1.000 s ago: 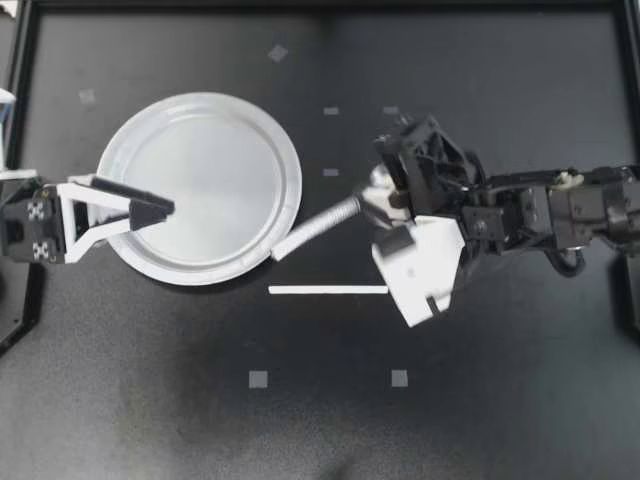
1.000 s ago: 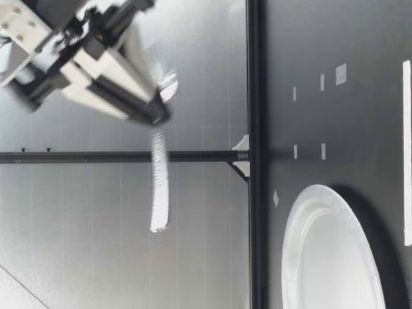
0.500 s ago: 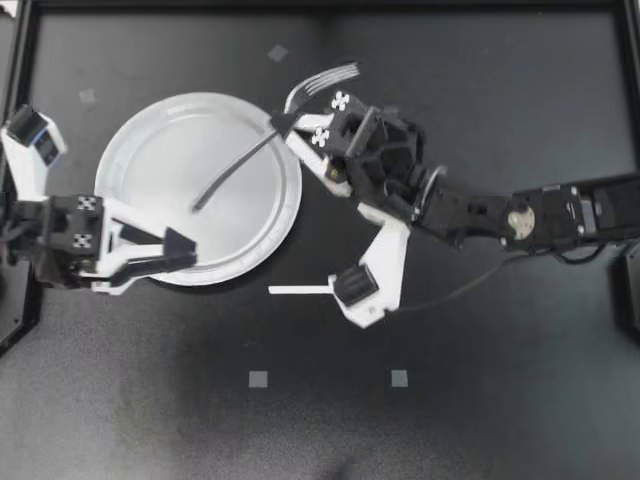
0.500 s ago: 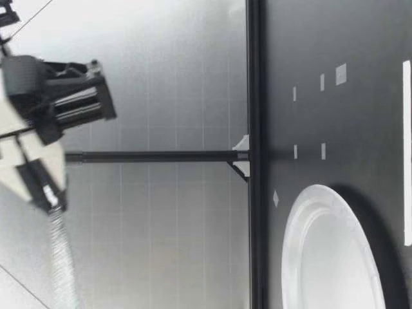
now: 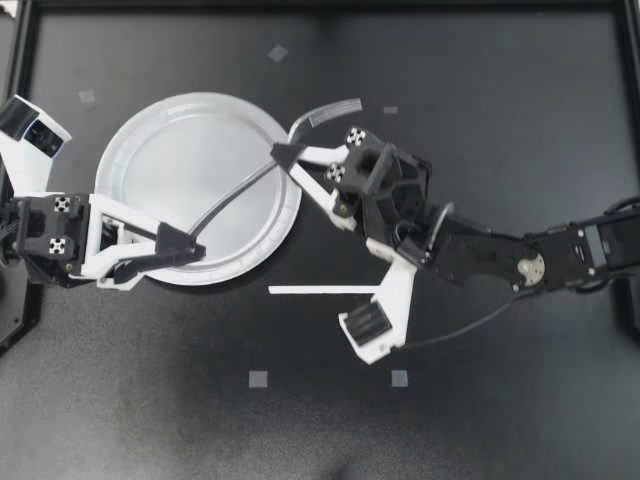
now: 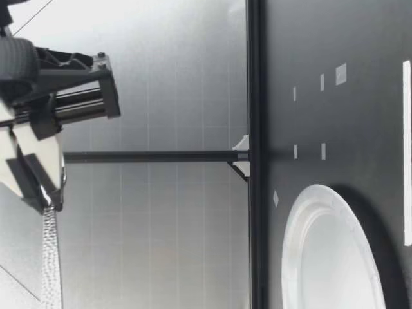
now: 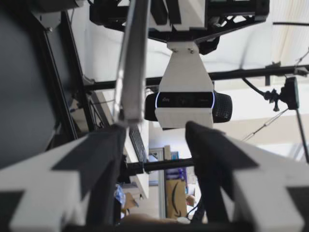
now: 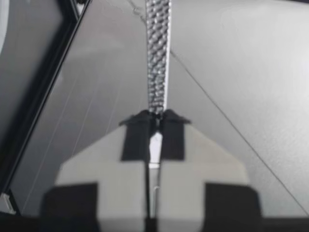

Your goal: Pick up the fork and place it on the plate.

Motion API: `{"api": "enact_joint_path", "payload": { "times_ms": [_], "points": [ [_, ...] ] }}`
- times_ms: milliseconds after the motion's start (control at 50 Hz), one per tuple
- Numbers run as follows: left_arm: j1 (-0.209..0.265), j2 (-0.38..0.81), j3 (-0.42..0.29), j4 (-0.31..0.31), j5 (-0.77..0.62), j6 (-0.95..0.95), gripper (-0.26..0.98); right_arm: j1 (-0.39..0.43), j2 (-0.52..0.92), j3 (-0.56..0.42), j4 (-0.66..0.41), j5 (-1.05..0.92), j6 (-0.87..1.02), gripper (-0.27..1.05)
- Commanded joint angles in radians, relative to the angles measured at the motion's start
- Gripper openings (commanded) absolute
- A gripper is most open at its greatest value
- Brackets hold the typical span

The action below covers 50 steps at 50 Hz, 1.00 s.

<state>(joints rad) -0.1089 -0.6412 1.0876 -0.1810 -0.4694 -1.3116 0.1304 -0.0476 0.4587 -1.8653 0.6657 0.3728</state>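
Black table (image 5: 480, 420) all round, with a white tape strip (image 5: 320, 290) on it. My left gripper (image 5: 186, 247) sits over the rim of the plate (image 5: 150, 115) with its fingers spread apart, nothing between them. And the fork (image 5: 240, 188) is up in the air over the plate, well clear of the table, pinched tight by my right gripper (image 5: 284, 156), handle end right by the left fingertips, tines poking out past the rim
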Motion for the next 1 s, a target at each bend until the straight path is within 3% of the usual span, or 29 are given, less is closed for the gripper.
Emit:
{"api": "enact_joint_path", "payload": {
  "times_ms": [0,480,980],
  "points": [
    [-0.006,0.005,-0.034,0.005,-0.006,0.002,0.48,0.026,-0.028,-0.018,-0.011,0.012,0.018,-0.05],
    [-0.006,0.006,-0.028,0.005,-0.026,0.005,0.48,0.055,-0.026,0.002,-0.011,0.066,0.077,-0.05],
    [-0.006,0.026,-0.026,0.006,-0.023,0.009,0.28,0.055,0.005,0.000,-0.011,0.069,0.101,-0.05]
  ]
}}
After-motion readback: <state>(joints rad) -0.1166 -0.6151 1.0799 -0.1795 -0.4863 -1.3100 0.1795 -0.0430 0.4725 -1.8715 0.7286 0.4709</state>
